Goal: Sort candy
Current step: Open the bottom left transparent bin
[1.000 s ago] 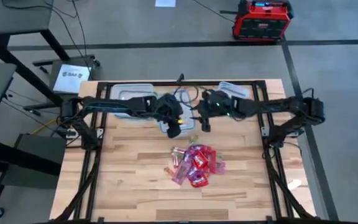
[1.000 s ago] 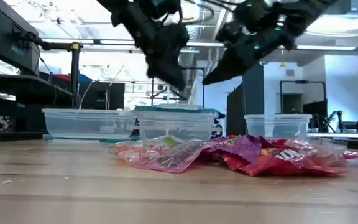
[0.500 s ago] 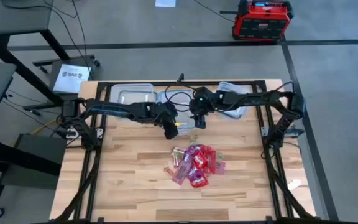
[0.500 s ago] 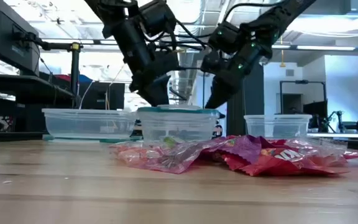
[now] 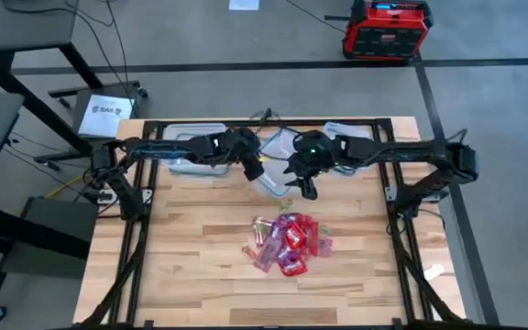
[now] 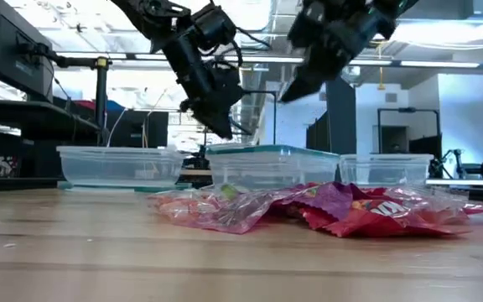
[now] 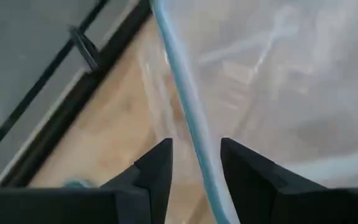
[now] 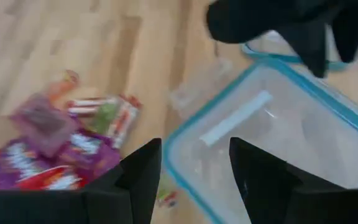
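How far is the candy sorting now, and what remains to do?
Little looks done: the candy lies in one pile mid-table. In hand: the left gripper straddles the middle container's rim; the right gripper hangs open over it. Left: all the sorting.

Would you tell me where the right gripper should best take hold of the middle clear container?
Probably at the middle clear container's blue-rimmed wall nearest the candy pile, from above, one finger inside and one outside: the right gripper hovers open over that thin upright edge.
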Available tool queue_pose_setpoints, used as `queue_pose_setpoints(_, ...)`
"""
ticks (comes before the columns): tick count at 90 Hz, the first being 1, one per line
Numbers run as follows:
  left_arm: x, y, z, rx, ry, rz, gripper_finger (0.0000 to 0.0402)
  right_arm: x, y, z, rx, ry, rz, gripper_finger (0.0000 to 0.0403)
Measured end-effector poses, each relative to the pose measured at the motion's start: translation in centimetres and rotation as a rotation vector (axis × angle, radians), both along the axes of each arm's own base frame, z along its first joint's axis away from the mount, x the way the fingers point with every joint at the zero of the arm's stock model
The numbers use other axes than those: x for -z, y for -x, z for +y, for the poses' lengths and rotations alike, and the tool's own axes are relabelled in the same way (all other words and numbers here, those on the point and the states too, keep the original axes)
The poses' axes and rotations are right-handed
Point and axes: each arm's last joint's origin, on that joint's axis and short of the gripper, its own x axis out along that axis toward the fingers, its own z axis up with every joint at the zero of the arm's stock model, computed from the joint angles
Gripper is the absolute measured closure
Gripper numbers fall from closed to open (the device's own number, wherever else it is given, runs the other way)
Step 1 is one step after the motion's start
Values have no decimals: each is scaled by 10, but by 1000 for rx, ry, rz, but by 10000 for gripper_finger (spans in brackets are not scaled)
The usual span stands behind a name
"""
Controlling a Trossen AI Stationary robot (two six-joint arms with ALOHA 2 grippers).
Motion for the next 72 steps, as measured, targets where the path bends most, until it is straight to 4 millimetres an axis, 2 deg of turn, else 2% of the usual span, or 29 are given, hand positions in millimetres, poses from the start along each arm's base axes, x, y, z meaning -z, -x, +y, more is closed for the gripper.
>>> queue_pose_setpoints(9, -14, -9, -9, 105, 61, -75, 279, 0, 14, -6, 104, 28, -7, 226)
queue_pose_setpoints(21, -14, -20, -22, 261, 181, -168, 279, 23, 22, -24, 228, 31, 19, 226)
queue_pose_setpoints(37, 17, -32, -30, 257, 252, -85, 279, 59, 17, -54, 344, -10, 65, 226)
queue_pose_setpoints(47, 35, -34, -33, 255, 280, 3, 279, 76, 16, -64, 373, -30, 121, 226)
queue_pose_setpoints(59, 42, -27, -31, 230, 257, 117, 279, 82, 14, -62, 374, -55, 156, 226)
queue_pose_setpoints(72, 42, -19, -23, 205, 198, 193, 279, 78, 8, -45, 311, -62, 136, 226)
